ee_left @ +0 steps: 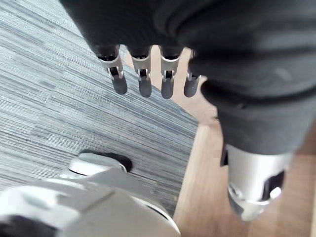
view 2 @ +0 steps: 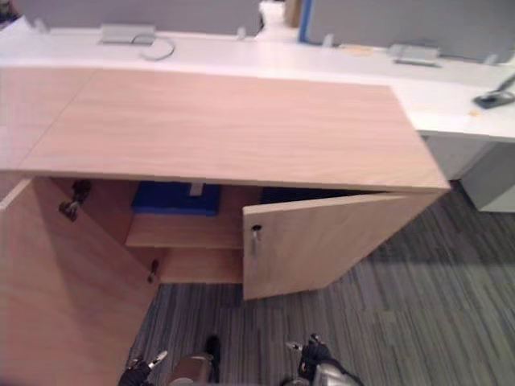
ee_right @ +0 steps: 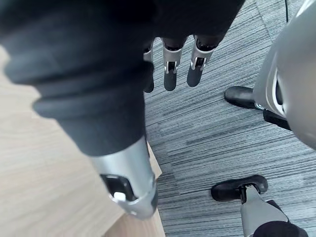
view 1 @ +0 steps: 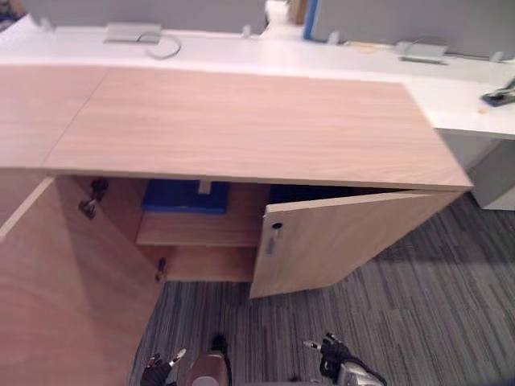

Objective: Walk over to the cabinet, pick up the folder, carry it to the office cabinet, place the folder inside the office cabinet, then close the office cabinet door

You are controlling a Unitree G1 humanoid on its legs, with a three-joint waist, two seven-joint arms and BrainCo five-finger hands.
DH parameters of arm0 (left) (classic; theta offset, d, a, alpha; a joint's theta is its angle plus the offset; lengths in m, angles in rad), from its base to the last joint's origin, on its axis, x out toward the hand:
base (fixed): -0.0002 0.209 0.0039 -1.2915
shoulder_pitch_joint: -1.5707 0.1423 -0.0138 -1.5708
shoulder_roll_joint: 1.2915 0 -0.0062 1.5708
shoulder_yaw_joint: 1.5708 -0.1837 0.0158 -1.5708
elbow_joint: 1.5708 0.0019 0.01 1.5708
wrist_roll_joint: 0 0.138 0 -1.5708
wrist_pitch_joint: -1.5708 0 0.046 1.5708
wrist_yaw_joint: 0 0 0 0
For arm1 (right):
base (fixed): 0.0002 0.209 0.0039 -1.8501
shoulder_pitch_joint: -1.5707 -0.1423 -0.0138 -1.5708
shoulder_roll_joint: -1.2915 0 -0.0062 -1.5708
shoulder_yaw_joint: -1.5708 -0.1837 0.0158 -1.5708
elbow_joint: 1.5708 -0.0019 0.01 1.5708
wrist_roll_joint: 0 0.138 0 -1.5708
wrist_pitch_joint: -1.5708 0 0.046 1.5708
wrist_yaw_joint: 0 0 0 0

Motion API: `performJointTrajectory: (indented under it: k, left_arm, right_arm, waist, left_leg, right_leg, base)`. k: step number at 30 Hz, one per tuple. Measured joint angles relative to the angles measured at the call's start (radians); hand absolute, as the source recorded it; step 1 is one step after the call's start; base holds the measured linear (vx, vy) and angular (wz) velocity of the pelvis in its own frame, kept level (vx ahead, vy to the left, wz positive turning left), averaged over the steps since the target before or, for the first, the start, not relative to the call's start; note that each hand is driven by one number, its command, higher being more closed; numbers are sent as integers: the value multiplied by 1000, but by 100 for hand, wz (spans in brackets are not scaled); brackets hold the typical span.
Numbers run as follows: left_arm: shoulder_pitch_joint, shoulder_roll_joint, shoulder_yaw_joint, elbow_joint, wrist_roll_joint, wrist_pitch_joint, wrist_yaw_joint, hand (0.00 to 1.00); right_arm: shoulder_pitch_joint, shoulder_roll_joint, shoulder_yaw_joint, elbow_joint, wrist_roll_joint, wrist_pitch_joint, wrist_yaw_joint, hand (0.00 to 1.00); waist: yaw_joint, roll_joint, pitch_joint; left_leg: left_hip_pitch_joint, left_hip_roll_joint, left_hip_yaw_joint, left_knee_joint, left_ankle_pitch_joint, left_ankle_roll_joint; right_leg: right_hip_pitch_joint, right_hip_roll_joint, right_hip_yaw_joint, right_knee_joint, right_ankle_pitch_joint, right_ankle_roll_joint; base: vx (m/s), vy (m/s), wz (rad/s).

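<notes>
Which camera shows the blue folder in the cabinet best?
The left eye view: the blue folder lies on the shelf inside the cabinet, between the open left door and right door. The right eye view shows it almost the same. Both wrist views face the carpet and door wood.

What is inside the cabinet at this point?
A blue folder lies on the upper shelf, left of centre. The half-open right door covers the right side, so what lies behind it cannot be seen.
</notes>
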Motion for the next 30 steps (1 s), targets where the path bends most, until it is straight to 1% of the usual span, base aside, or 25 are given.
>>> performJointTrajectory:
  k: [2, 6, 7, 8, 9, 10, 11, 12, 13, 14, 15, 16, 17, 18, 19, 20, 22, 23, 24, 25, 26, 27, 28, 29, 30]
  left_arm:
    - [9, 3, -4, -9, -4, 2, -5, 0]
    - [21, 4, -27, -43, 13, 4, -14, 0]
    - [18, 19, -40, -51, 42, 7, -34, 0]
    - [21, 21, -57, -55, 56, 7, -42, 0]
    - [27, 19, -68, -64, 65, 5, -48, 0]
    - [27, 19, -76, -66, 76, 6, -49, 0]
    - [20, 26, -96, -67, 99, 7, -50, 0]
    - [12, 26, -104, -70, 107, 7, -50, 0]
    - [6, 31, -116, -93, 122, 7, -51, 0]
    - [3, 30, -116, -105, 124, 7, -53, 0]
    - [1, 29, -114, -113, 123, 6, -53, 0]
    - [12, 41, -92, -137, 123, -1, -55, 0]
    - [15, 31, -87, -151, 122, -5, -55, 0]
    - [9, 35, -66, -144, 122, -2, -52, 0]
    - [28, 29, -46, -143, 121, -1, -49, 0]
    - [66, 20, -31, -141, 114, 1, -46, 0]
    - [93, 1, -5, -135, 88, 4, -40, 0]
    - [96, -3, 4, -132, 70, 5, -35, 0]
    - [92, -4, 9, -116, 33, 5, -28, 0]
    - [83, -5, 8, -107, 20, 5, -24, 0]
    - [71, -5, 10, -103, -3, 4, -14, 0]
    - [66, -5, 13, -95, -14, 3, -10, 0]
    - [61, -11, 16, -86, -21, 4, -7, 0]
    - [61, -17, 17, -84, -28, 4, -6, 0]
    - [61, -21, 21, -77, -30, 2, -7, 0]
  right_arm:
    - [4, 15, -28, 0, 0, 7, -1, 0]
    - [6, 35, -48, 0, -1, 10, -2, 0]
    - [21, 48, -95, -2, -22, 10, -1, 0]
    - [35, 40, -110, -2, -40, 10, -1, 0]
    - [47, 26, -122, -12, -55, 11, -1, 0]
    - [55, 23, -123, -27, -65, 12, -1, 0]
    - [63, 19, -122, -58, -75, 7, -1, 0]
    - [66, 23, -121, -73, -75, 4, -1, 0]
    - [75, 35, -121, -102, -75, 6, 0, 0]
    - [89, 37, -120, -121, -75, 6, 1, 0]
    - [94, 42, -120, -131, -75, 6, 3, 0]
    - [99, 65, -119, -127, -74, 7, 4, 0]
    - [100, 62, -119, -131, -75, 6, 8, 0]
    - [79, 58, -115, -102, -75, 11, 16, 0]
    - [64, 66, -101, -77, -75, 16, 24, 0]
    - [61, 83, -61, -70, -79, 14, 38, 0]
    - [58, 81, -4, -45, -83, 12, 65, 0]
    - [57, 81, 11, -34, -92, 14, 69, 0]
    - [55, 77, 16, -33, -94, 13, 72, 0]
    - [53, 73, 16, -32, -93, 12, 72, 0]
    - [51, 70, 15, -32, -84, 8, 68, 0]
    - [50, 71, 15, -31, -72, 7, 62, 0]
    - [48, 64, 14, -33, -66, 7, 57, 0]
    - [45, 54, 14, -32, -65, 6, 54, 0]
    - [45, 48, 6, -31, -65, 7, 52, 0]
  waist:
    - [6, -8, 3]
    - [13, -7, 3]
    - [6, -19, 10]
    - [1, -13, 7]
    - [1, -3, 9]
    - [-2, 4, 10]
    - [-10, 21, 15]
    - [-16, 25, 14]
    - [-18, 20, 11]
    - [-25, 18, 9]
    - [-26, 14, 8]
    - [-34, -30, -19]
    - [-35, -1, -30]
    - [-27, -18, -28]
    - [-6, -29, -35]
    - [2, -31, -46]
    - [3, -32, -53]
    - [5, -38, -56]
    - [1, -35, -51]
    - [-2, -32, -49]
    - [-8, -38, -36]
    - [-8, -34, -33]
    - [-10, -19, -19]
    - [-13, -9, -8]
    - [-10, -11, -7]
  left_leg:
    - [33, -52, -51, -109, 65, 11]
    - [108, -108, -147, -314, 183, 23]
    - [105, -151, -135, -273, 145, 44]
    - [89, -165, -131, -219, 111, 67]
    - [85, -187, -177, -149, 77, 90]
    - [98, -192, -207, -135, 65, 102]
    - [108, -203, -268, -107, 45, 95]
    - [106, -207, -301, -91, 35, 93]
    - [118, -215, -340, -89, 16, 90]
    - [120, -216, -336, -89, -25, 66]
    - [117, -215, -326, -89, -60, 21]
    - [54, -239, -301, 7, -107, 20]
    - [17, -222, -315, 70, -136, 19]
    - [16, -247, -316, 91, -120, 66]
    - [33, -251, -319, 78, -120, 65]
    - [50, -251, -330, 64, -125, 60]
    - [66, -249, -353, 56, -124, 58]
    - [65, -246, -362, 66, -121, 61]
    - [55, -243, -370, 90, -130, 47]
    - [49, -236, -363, 103, -137, 33]
    - [33, -209, -305, 120, -150, -12]
    - [29, -170, -212, 140, -184, -38]
    - [29, -123, -120, 173, -217, -39]
    - [26, -92, -66, 201, -228, -26]
    - [29, -86, -52, 208, -229, -22]
  right_leg:
    - [13, -20, -29, -6, -1, 1]
    - [59, -44, -135, -10, -5, 7]
    - [99, -101, -223, 38, -6, 35]
    - [102, -117, -240, 98, -11, 28]
    - [82, -180, -205, 275, -17, -10]
    - [45, -216, -156, 391, -4, -48]
    - [-29, -230, 5, 526, -29, -87]
    - [-58, -207, 95, 531, -65, -75]
    - [-90, -177, 238, 503, -78, -54]
    - [-82, -156, 300, 431, -77, -50]
    - [-78, -148, 333, 384, -76, -50]
    - [-93, -183, 359, 309, -65, -24]
    - [-91, -169, 356, 289, -62, 38]
    - [-70, -177, 357, 231, -53, 111]
    - [-64, -172, 348, 196, -53, 112]
    - [-62, -145, 327, 163, -54, 110]
    - [-61, -101, 311, 125, -46, 89]
    - [-62, -77, 309, 101, -31, 66]
    - [-42, -47, 290, 47, -15, 42]
    - [-26, -39, 277, 28, -10, 45]
    - [-5, -26, 253, 8, 0, 36]
    - [4, -13, 243, 5, 3, 32]
    - [27, 9, 231, 5, 1, 29]
    - [46, 25, 225, 5, -5, 22]
    - [56, 28, 220, 6, -9, 21]
  base:
    - [50, 80, 76]
    - [95, 59, 96]
    - [105, 84, 132]
    - [170, 215, 163]
    - [99, 168, 114]
    - [117, 247, 130]
    - [41, 132, 115]
    - [36, 121, 157]
    - [24, 35, 171]
    - [15, 3, 173]
    - [61, -79, 178]
    - [60, -133, 148]
    - [67, -184, 169]
    - [53, -207, 103]
    - [72, -219, 72]
    - [133, -275, 28]
    - [111, -199, 29]
    - [115, -184, 31]
    - [156, -277, 32]
    - [106, -264, 36]
    - [51, -207, 22]
    - [20, -184, 19]
    - [2, -137, 10]
    - [0, -130, 8]
    - [-2, -71, 16]
